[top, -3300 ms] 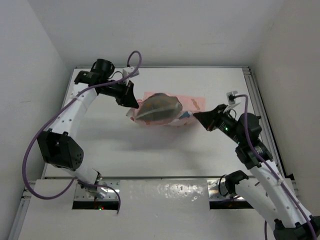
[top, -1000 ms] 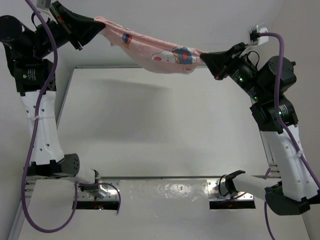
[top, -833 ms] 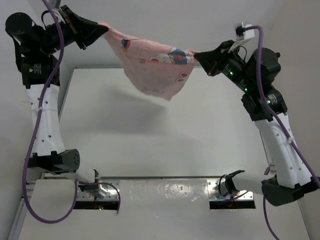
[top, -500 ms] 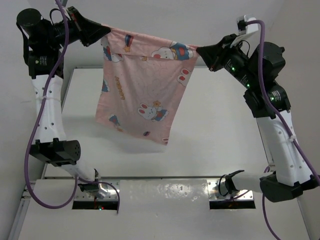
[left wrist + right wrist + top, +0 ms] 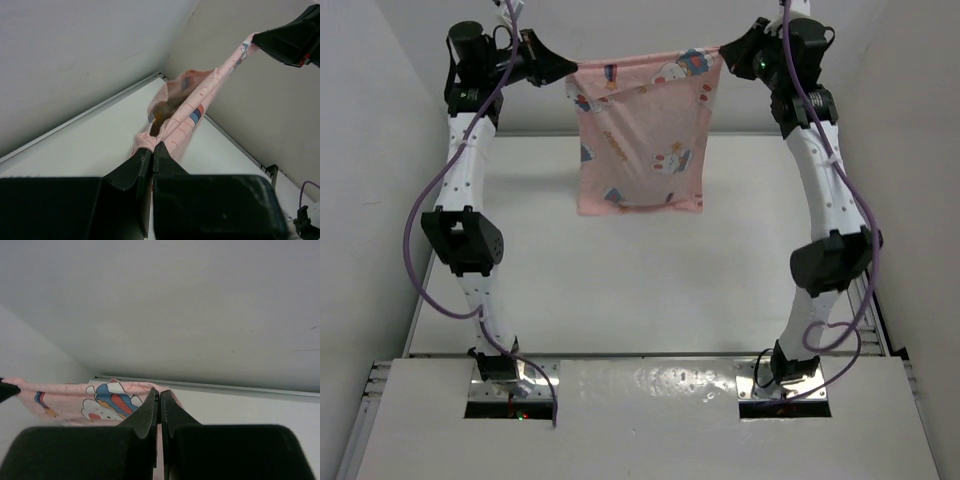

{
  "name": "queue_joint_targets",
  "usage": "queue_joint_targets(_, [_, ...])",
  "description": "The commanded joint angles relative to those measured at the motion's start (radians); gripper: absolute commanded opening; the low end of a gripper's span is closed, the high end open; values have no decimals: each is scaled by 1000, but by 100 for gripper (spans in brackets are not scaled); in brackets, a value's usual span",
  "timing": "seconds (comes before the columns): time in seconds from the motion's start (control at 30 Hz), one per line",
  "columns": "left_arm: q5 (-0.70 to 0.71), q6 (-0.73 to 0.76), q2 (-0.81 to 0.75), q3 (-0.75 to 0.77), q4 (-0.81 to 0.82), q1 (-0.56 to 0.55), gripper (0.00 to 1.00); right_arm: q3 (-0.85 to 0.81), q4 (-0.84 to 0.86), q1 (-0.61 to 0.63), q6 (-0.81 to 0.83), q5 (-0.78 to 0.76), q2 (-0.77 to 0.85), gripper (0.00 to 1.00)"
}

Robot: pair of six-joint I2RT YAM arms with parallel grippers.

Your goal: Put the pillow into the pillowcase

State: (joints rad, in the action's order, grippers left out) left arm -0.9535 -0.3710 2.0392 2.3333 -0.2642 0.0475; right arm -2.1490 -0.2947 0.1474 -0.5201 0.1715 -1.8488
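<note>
Top view, grip: left hand (image 5: 570, 70) and right hand (image 5: 723, 47) are raised high, each pinched shut on an upper corner of the soft pink rabbit-print fabric pillowcase (image 5: 645, 140). The top edge is taut between them.
Top view, pillowcase: hangs flat and free, well above the white surface (image 5: 620, 300), touching nothing below.
Top view, pillow: not seen directly. A darker curved line near the bottom hem is probably its lower edge sagging inside.
Left wrist, grip: left hand (image 5: 152, 147) has its fingers pressed together on a bunched corner of the pillowcase (image 5: 200, 102), no gap visible.
Left wrist, mouth: the opening gapes a little. The small flat dark olive-brown dotted pillow (image 5: 159, 114) shows down inside, below the rim.
Left wrist, far end: right hand (image 5: 256, 37) clamps the opposite corner.
Right wrist, grip: right hand (image 5: 159, 392) is closed on the pillowcase (image 5: 110, 400) edge, with printed cloth just left of the fingers.
Step judged: settling the pillow to the bottom. It looks mostly in, near the end of the task.
Doing it well: hold both pinches firm and level. Bring the hands slightly together so the mouth slackens and the pillow drops fully, then lower evenly to the surface.
Risk: one corner slipping, so the pillowcase swings and tips the pillow out of the mouth.
</note>
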Motion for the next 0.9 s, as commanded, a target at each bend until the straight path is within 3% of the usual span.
queue_joint_targets(0.0, [61,-107,1,155,219,41,0,-221,66,-60,-126,-61,-40,0])
queue_joint_targets(0.13, [62,-4,-77,135,244,28,0,-74,199,-63,-124,-89,95,0])
queue_joint_targets(0.23, [12,102,-180,5,171,5,0,78,221,-60,-86,-60,215,0])
queue_joint_targets(0.3, [-84,226,-262,-186,94,-9,0,298,253,-49,-58,-23,345,0])
queue_joint_targets(0.33, [-108,300,-290,-333,-32,-11,0,527,284,-39,-57,8,399,0])
queue_joint_targets(0.37, [-125,490,-333,-400,-114,-11,0,643,361,-29,-58,17,454,0])
queue_joint_targets(0.4, [-114,586,-355,-461,-295,-6,0,767,391,-23,-61,23,561,0])
queue_joint_targets(0.43, [-94,697,-369,-559,-384,0,0,995,420,-5,-66,43,609,0])
queue_joint_targets(0.47, [-37,907,-390,-595,-485,5,0,1099,452,6,-69,46,658,0])
queue_joint_targets(0.5, [-4,988,-398,-627,-642,12,0,1199,459,23,-70,45,743,0])
queue_joint_targets(0.53, [13,1071,-407,-702,-715,21,0,1385,459,58,-73,42,784,0])
queue_joint_targets(0.57, [36,1242,-421,-738,-789,34,0,1467,454,81,-89,27,825,0])
queue_joint_targets(0.63, [58,1418,-435,-851,-1005,84,0,1683,456,162,-110,-3,928,0])
queue_joint_targets(0.73, [163,1504,-496,-1027,-1054,172,0,1854,480,268,-184,-95,1017,0])
queue_joint_targets(0.87, [278,1607,-619,-1124,-1055,302,0,1859,477,388,-161,-188,964,4])
